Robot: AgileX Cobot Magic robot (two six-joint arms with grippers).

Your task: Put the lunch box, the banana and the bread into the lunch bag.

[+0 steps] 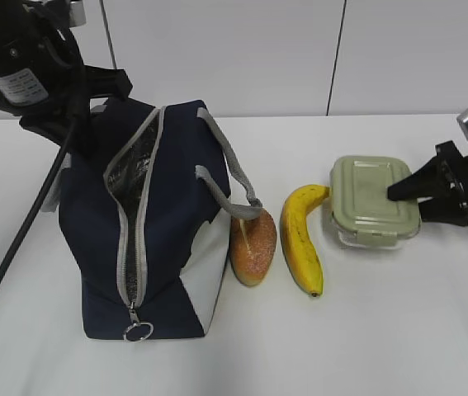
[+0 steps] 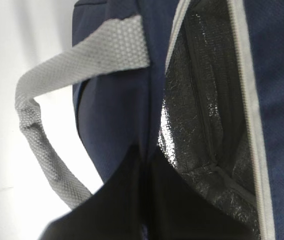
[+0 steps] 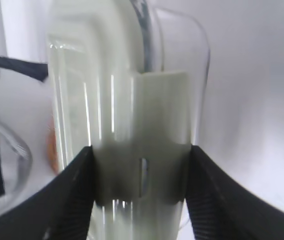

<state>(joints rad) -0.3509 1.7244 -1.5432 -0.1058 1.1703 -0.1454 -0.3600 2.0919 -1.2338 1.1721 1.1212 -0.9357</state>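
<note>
On the white table (image 1: 399,330), nearest the camera, the lunch bag (image 1: 93,247) stood unzipped, the bread (image 1: 254,246) leaning at its side, the banana (image 1: 301,239) just beyond, the lunch box (image 1: 374,200) farthest right. The step looked like grasping the lunch box; a square, firm grip across lid and glass would serve best. The right gripper (image 3: 139,185) straddled it, fingers (image 3: 76,195) against both faces, apparently gripping. The left gripper (image 1: 60,115) sat at the bag's upper left rim; its jaws were shut on the edge.
</note>
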